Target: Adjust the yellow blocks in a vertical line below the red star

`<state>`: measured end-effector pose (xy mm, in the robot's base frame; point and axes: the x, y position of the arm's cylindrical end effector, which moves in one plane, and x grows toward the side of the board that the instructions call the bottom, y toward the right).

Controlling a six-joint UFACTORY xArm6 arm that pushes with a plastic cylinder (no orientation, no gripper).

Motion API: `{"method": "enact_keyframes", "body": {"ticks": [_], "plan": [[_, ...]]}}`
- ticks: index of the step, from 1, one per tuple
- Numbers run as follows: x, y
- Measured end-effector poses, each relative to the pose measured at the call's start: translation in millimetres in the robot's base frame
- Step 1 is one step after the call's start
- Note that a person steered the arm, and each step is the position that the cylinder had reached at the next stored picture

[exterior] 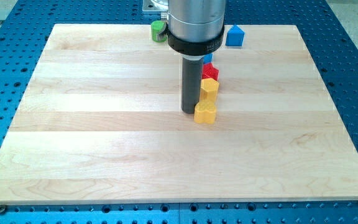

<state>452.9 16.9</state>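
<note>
The red star point(211, 71) lies near the board's top middle, partly hidden by the arm. A yellow block point(209, 86) sits directly below it, touching it. A second yellow block point(206, 113) lies below that one, a little to the left. A small yellow bit shows between the two. My tip point(190, 111) stands on the board just left of the lower yellow block, touching or nearly touching its left side.
A green block point(159, 30) sits at the board's top edge, left of the arm. A blue block point(235, 36) sits at the top edge, right of the arm. A bit of blue point(207, 58) shows above the red star.
</note>
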Motion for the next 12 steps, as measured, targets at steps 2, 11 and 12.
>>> {"method": "enact_keyframes", "body": {"ticks": [2,11,12], "plan": [[36.5,13.5],[27.1,72.8],[34.8,118.1]]}}
